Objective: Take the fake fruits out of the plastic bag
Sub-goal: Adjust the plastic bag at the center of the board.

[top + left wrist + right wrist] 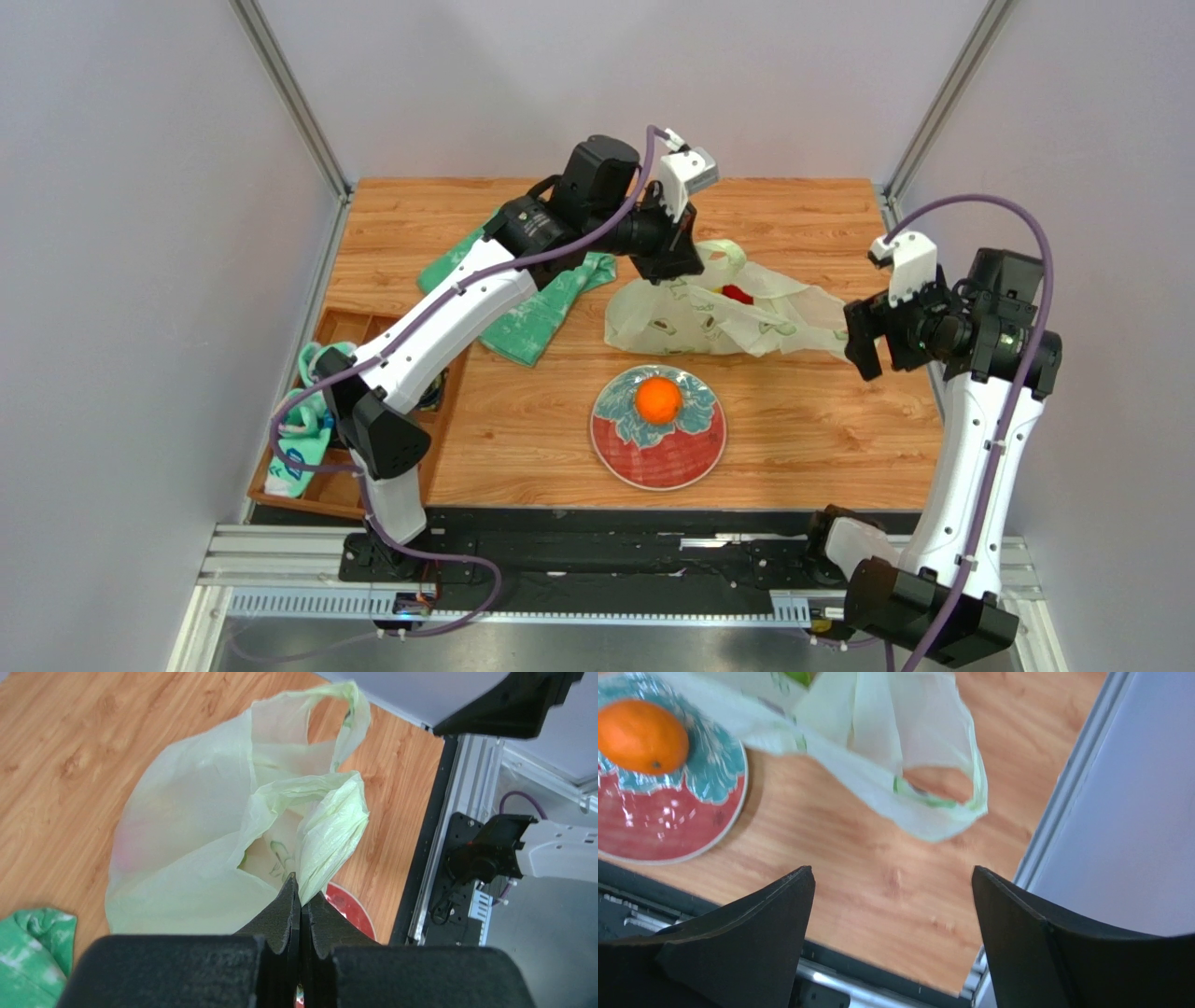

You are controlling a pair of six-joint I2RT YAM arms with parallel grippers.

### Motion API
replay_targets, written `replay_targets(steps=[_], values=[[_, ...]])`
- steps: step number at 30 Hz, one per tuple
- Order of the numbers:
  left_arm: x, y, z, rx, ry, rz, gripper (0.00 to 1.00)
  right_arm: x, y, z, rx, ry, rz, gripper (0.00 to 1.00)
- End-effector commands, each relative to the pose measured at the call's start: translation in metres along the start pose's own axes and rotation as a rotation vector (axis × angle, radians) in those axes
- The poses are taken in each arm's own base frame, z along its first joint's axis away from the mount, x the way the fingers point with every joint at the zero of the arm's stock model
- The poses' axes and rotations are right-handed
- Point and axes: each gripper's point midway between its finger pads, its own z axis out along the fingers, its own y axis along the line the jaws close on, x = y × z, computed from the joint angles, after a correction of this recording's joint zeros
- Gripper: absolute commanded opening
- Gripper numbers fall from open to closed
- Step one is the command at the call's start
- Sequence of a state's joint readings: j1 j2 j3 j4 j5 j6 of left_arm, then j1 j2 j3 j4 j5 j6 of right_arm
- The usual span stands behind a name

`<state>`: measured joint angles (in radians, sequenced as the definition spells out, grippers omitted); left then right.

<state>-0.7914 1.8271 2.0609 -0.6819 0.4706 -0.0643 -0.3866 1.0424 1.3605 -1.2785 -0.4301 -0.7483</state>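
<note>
Black fingers (284,913) of the left pincer (300,903) fill the bottom of the left wrist view. They are pressed together, with a fold of the plastic bag (196,826) pinched between their tips. Beyond them the bag spreads pale yellow-green and crinkled over the wooden tabletop (70,742), one loop handle standing up at its far side. A faint pink blush shows through the film on the left. A corner of the green cloth (31,952) sits at the lower left.

From above, the left pincer (683,259) holds the bag's far left end well above the tabletop (828,434), and the rest of the plastic bag (701,319) trails to the right across the wood. A red fruit (735,294) shows through the film near the held end. What else is inside the bag cannot be made out.

Nearer the arm bases is a red and teal plate (659,469) with the orange (658,401) resting on it, apart from the bag. The green cloth (540,315) lies under the left arm, just beside the bag.

The right pincer (859,343) hangs at the bag's right end. In its own view the right pincer (891,875) is spread wide and holds nothing. The bag's loop handle (941,791) lies ahead of its fingertips, not between them. The orange (641,736) and plate (661,833) are at the upper left.
</note>
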Motion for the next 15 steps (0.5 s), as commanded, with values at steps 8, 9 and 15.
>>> replay_targets(steps=[8,9,15], values=[[0.016,0.003,-0.028,-0.079,0.015,0.034,0.0,-0.018,-0.042,0.089,-0.066,0.08,0.072,0.9],[0.017,0.004,-0.029,-0.083,0.017,0.036,0.0,-0.014,-0.045,0.099,-0.073,0.099,0.089,0.91],[0.029,0.01,-0.034,-0.124,0.042,0.043,0.0,-0.02,-0.064,0.124,-0.059,0.096,0.119,0.91]])
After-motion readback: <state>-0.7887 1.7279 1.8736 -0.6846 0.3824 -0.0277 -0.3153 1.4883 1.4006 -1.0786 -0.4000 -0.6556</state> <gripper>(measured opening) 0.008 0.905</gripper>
